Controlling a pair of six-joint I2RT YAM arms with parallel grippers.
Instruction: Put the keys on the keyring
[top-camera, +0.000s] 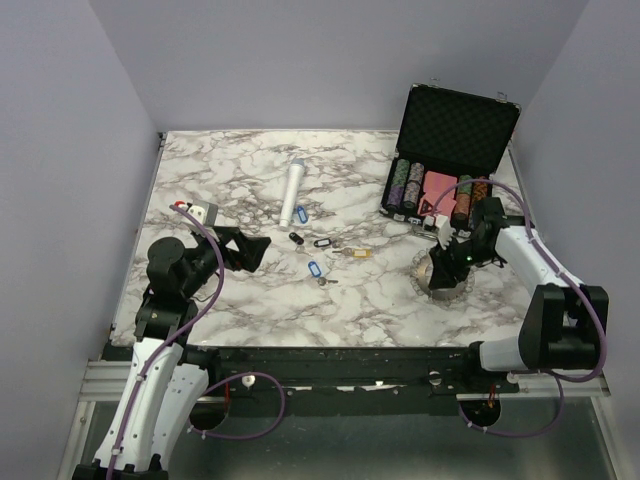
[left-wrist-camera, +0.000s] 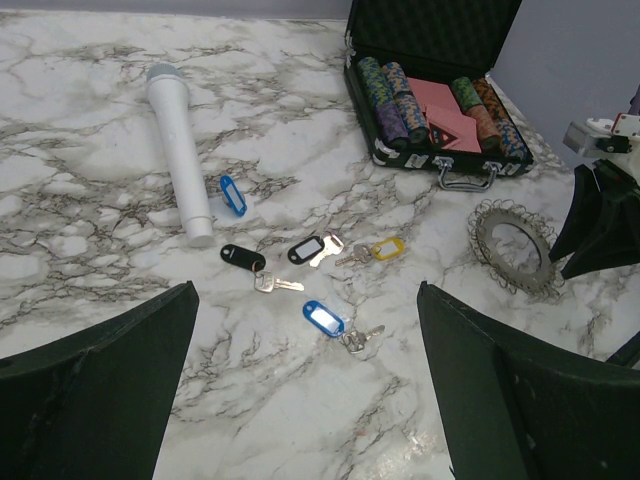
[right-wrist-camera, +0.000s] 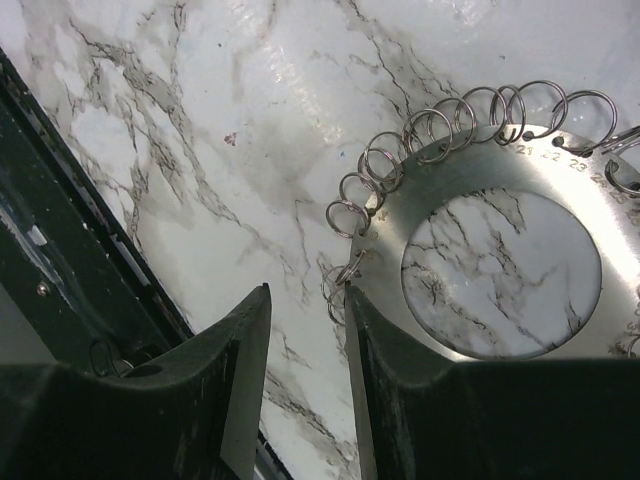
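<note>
Plenty of bare marble table (top-camera: 260, 310) on the near left, straight ahead of the wide-spread left gripper (top-camera: 255, 250) up to the keys (left-wrist-camera: 320, 250). Tighter past that: keys clustered mid-table, white cylinder (left-wrist-camera: 180, 150) lying just behind them to the left. Bare strip between the keys and the keyring (left-wrist-camera: 512, 245). Cramped on the right: keyring flat beneath the right gripper (right-wrist-camera: 306, 295), nothing in the narrow gap between its fingers, chip case (top-camera: 460, 125) with raised lid close behind.

Left end effector (left-wrist-camera: 305, 292) — jaws far apart
</note>
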